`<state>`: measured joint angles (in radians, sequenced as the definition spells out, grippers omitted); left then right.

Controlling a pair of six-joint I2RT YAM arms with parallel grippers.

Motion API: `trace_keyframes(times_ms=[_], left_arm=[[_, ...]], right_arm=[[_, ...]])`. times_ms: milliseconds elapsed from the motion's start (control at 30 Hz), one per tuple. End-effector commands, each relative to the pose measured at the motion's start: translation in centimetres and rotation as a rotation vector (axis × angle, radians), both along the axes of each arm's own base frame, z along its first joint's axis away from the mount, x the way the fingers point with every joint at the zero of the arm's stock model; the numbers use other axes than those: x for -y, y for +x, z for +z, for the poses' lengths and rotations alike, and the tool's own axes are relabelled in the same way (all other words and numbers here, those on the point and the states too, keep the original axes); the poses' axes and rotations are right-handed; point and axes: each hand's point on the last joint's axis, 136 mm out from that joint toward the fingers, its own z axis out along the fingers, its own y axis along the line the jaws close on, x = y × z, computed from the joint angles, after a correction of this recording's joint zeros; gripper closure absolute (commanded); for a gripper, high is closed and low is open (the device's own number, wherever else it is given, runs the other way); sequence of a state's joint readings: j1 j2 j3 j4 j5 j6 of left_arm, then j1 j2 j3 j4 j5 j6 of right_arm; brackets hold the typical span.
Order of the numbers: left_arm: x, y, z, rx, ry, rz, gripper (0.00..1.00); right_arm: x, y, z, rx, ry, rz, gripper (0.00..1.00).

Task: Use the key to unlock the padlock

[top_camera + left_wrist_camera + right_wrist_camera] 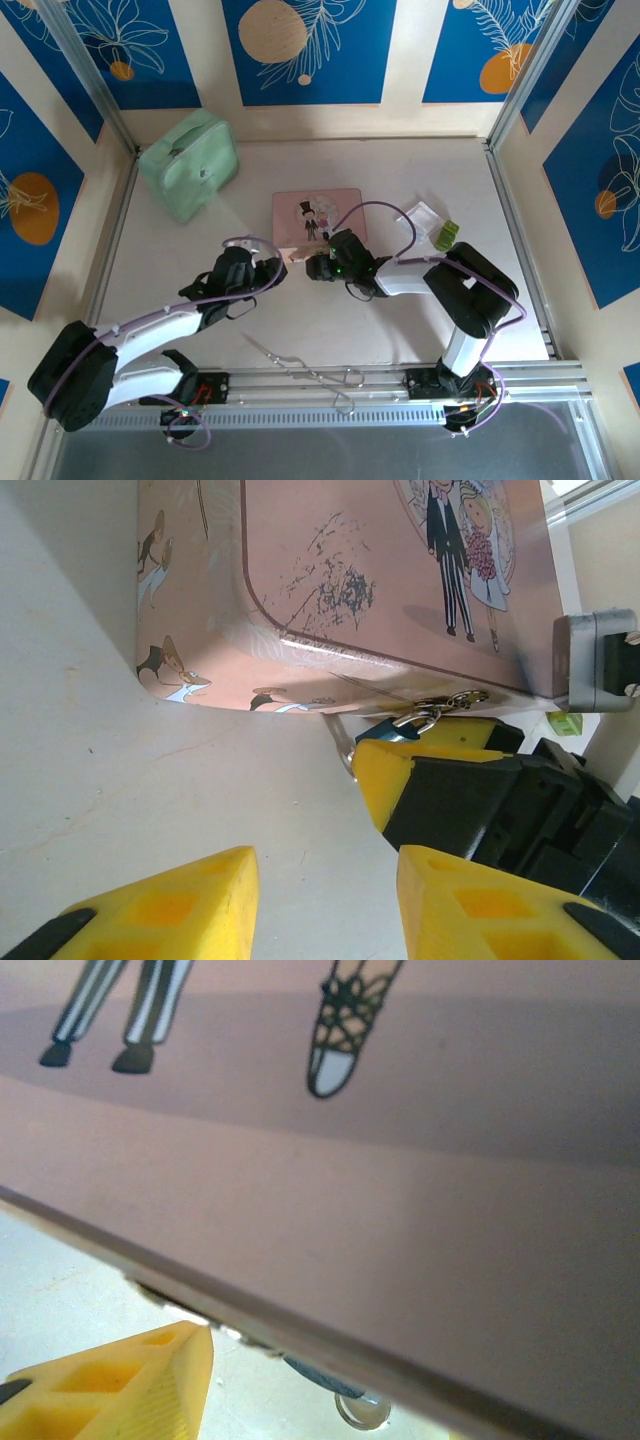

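The top external camera looks down from above the near edge on the whole table (400,170). Both wrist cameras face the same pink picture tin (318,212) (380,560) (400,1210): the left from near its corner, the right almost against its lid.

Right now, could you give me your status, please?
Left gripper open, empty, short of tin. Right gripper at padlock, grip unclear. Padlock tucked against tin's edge.

Bright, even light from above. In the top view we see the pink tin (317,222) sharp, with soft shadows beside it. From the left wrist its scuffed lid is crisp. From the right wrist we find its surface close and blurred, crossed by a darker band.
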<state>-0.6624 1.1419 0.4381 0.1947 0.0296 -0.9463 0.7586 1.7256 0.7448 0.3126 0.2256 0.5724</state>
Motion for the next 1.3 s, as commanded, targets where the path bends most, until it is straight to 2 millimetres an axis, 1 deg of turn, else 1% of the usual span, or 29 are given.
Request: trace_keyframes(times_ms=[0,267,433,500,567,700,867,933,1033,1100,1267], left_arm=[[0.3,-0.4,-0.5,-0.009,-0.003,-0.011,0.59],[0.5,-0.5,-0.9,-0.019,0.003,-0.014,0.61],[0.5,-0.5,-1.2,-0.022,0.006,-0.015,0.62],[0.5,-0.5,-1.2,-0.022,0.005,-0.013,0.63],[0.6,-0.5,-1.2,-0.023,0.004,-0.016,0.63],[0.9,-0.5,-1.2,-0.024,-0.002,-0.019,0.64],[1.4,-0.5,-1.1,-0.021,-0.024,-0.027,0.64],[1.7,-0.5,-1.0,-0.019,-0.037,-0.031,0.6],[2.2,-0.4,-1.0,-0.015,-0.056,-0.038,0.48],[2.5,-0.4,-1.0,-0.015,-0.072,-0.041,0.41],[3.1,-0.4,-1.8,-0.037,-0.116,-0.029,0.37]], right_arm=[[-1.1,0.7,1.3,0.041,0.037,0.038,0.42],[-1.5,0.6,1.7,0.045,0.037,0.057,0.46],[-1.3,0.4,1.2,0.027,0.027,0.045,0.52],[-1.2,0.4,1.2,0.025,0.022,0.041,0.56],[-1.1,0.4,1.1,0.019,0.017,0.034,0.58],[-1.1,0.3,1.1,0.009,0.02,0.033,0.64],[-1.0,-0.1,1.1,-0.013,0.025,0.034,0.75],[-1.0,-0.2,1.2,-0.024,0.03,0.032,0.79],[-0.8,-0.4,1.2,-0.043,0.034,0.028,0.83],[-0.7,-0.6,1.2,-0.061,0.039,0.026,0.84],[-0.5,-1.2,1.1,-0.137,0.059,0.03,0.88]])
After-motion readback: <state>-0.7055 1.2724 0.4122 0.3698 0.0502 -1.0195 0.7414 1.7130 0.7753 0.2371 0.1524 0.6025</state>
